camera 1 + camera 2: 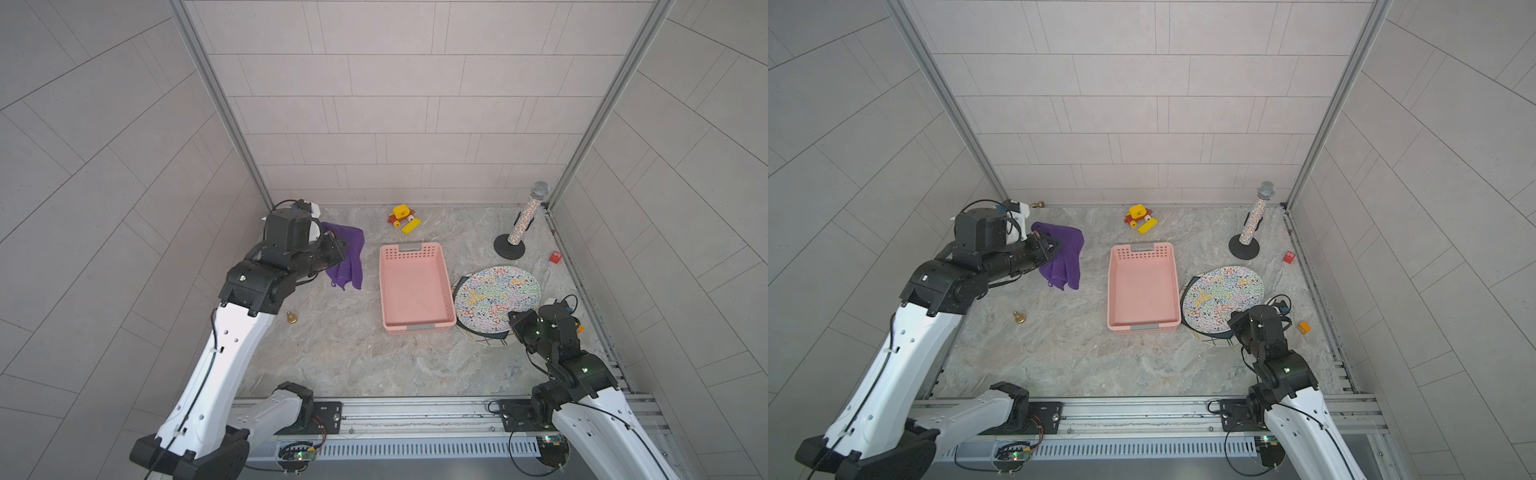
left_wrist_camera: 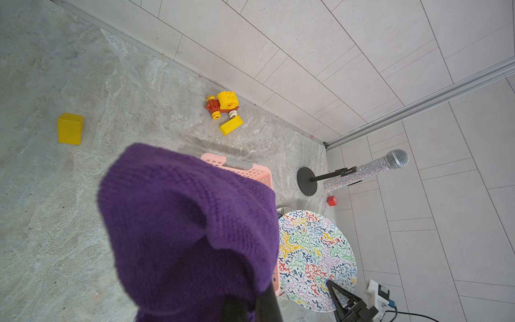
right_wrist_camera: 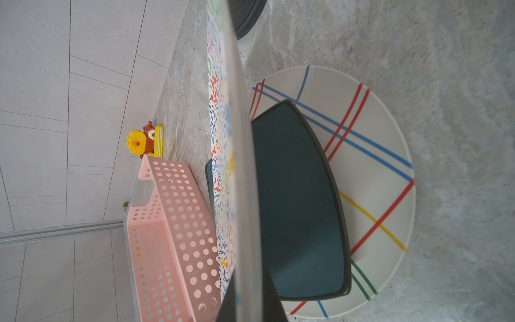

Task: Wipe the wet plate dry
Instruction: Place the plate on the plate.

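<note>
My left gripper (image 1: 337, 249), near the table's far left corner, is clamped on the purple cloth (image 1: 347, 259). My right gripper (image 1: 515, 321) pinches the near rim of the squiggle-patterned plate (image 1: 496, 296). The plate sits beside the pink basket (image 1: 411, 286) toward the right edge, seemingly tilted up off a striped plate (image 3: 376, 167) and a dark square plate (image 3: 298, 209).

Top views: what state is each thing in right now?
Left gripper: shut on cloth.
Cloth: hanging from left gripper.
Right gripper: shut on squiggle plate.
Squiggle plate: raised, tilted, rim in right gripper.
Striped plate: flat, bottom of stack.
Dark plate: lying on striped plate.
Basket: upright, empty.
Microphone: upright.
</note>
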Motion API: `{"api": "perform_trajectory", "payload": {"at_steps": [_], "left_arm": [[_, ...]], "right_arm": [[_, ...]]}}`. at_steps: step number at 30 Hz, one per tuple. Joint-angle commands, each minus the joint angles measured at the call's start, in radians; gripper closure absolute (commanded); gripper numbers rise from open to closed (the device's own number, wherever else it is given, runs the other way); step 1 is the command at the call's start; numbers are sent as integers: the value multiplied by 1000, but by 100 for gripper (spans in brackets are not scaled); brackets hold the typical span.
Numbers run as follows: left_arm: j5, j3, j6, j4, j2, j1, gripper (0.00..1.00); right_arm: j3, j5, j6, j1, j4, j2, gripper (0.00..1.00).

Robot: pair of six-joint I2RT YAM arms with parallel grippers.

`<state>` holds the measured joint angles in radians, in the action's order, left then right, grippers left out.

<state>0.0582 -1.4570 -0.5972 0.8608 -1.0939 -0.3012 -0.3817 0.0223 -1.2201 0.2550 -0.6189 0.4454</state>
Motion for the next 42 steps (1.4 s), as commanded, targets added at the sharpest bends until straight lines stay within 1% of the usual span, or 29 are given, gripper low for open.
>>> {"api": "perform_trajectory", "payload": {"at_steps": [1,7,12,17,20,26,29,31,36,42], "left_arm": [[21,19,-10,-26,0,8,100],[31,31,-19,-34,2,13,100],[33,46,-22,-37,6,13,100],[37,55,-29,-44,11,16,100],[38,56,-29,-45,14,18,100],[44,63,-34,-48,18,18,100],[47,66,-37,-53,20,20,100],[48,66,-38,-55,22,19,100],[51,68,-37,-54,26,20,100],[49,70,-37,-54,32,23,100]], "right_arm": [[64,-60,38,3,-142,45,86],[86,-66,62,3,-164,56,78],[87,-56,68,1,-170,46,76],[84,-47,68,1,-162,60,73],[90,-43,64,1,-139,81,72],[69,-47,72,1,-128,156,71],[55,-53,82,1,-115,211,66],[43,-57,91,1,-105,255,65],[9,-66,123,0,-81,376,64],[-19,-37,153,0,-68,473,64]]}}
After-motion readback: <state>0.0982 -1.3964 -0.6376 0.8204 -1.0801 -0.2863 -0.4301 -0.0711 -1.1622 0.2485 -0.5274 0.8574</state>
